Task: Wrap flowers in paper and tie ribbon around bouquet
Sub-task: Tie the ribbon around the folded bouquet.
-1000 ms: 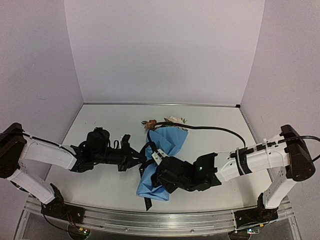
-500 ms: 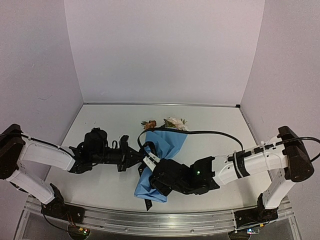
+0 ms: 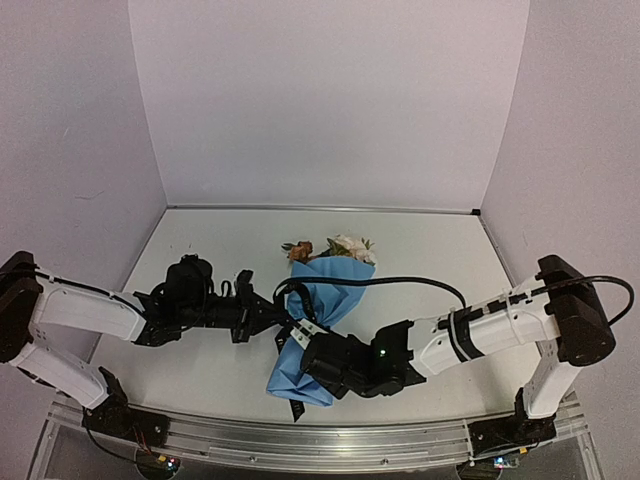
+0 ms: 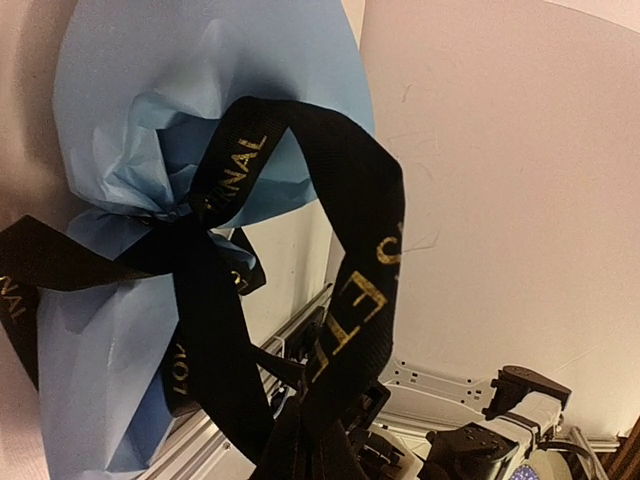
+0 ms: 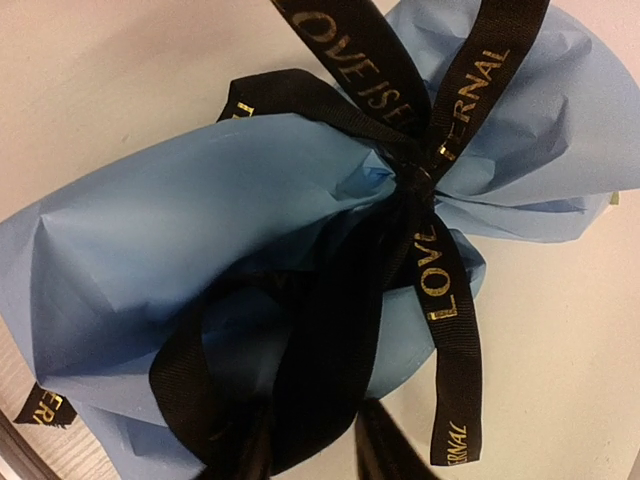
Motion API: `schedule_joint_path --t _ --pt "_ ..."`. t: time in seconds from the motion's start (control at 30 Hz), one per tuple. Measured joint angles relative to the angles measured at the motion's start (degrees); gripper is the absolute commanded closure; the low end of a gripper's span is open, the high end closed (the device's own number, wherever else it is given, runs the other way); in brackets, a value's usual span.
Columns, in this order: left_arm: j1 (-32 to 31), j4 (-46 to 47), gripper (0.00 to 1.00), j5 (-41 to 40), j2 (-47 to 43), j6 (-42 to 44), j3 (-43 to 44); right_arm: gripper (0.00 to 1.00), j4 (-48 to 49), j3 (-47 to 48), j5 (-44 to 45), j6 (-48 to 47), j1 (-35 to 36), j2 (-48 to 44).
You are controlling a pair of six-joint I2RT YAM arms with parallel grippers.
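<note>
Tying stage: bow half made, bouquet lying on the counter

The counter (image 3: 200, 250) carried the light blue bouquet (image 3: 335, 300) on its side between both arms, so wrapping looked done and the knot was in hand. The left end effector (image 4: 305, 455) was clamped on a loop of black ribbon (image 5: 445, 280), already cinched at the paper's waist. The right end effector (image 5: 310, 450) straddled another loop, but I couldn't tell if it was pinched yet. My guess for next: grip that loop and pull both apart to snug it. Flowers (image 3: 345, 245) poked out the far end. Versus a second earlier, the right arm had slid left and nearer.
</note>
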Motion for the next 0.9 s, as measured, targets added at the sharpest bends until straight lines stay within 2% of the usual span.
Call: schedule_joint_path --t 0.07,0.37,0.63,0.9 --pt "0.61 -2.25 1.0 -0.76 -1.11 1.06 0.0 1.0 -0.37 0.0 -0.14 0.26 0.0 -0.16" --pt "4.41 -12.27 1.0 -3.81 -2.42 9.14 0.0 1.0 -2.3 -0.17 -3.61 -0.5 -1.51 -6.23" --pt "8.5 -21.61 1.0 -5.85 -0.01 19.84 2.34 1.0 -4.93 -1.55 -7.74 2.07 -7.25 -9.18" --pt "14.65 -23.18 1.0 -2.19 4.87 28.06 3.91 1.0 -2.37 -8.11 -11.31 7.82 -12.27 -9.34"
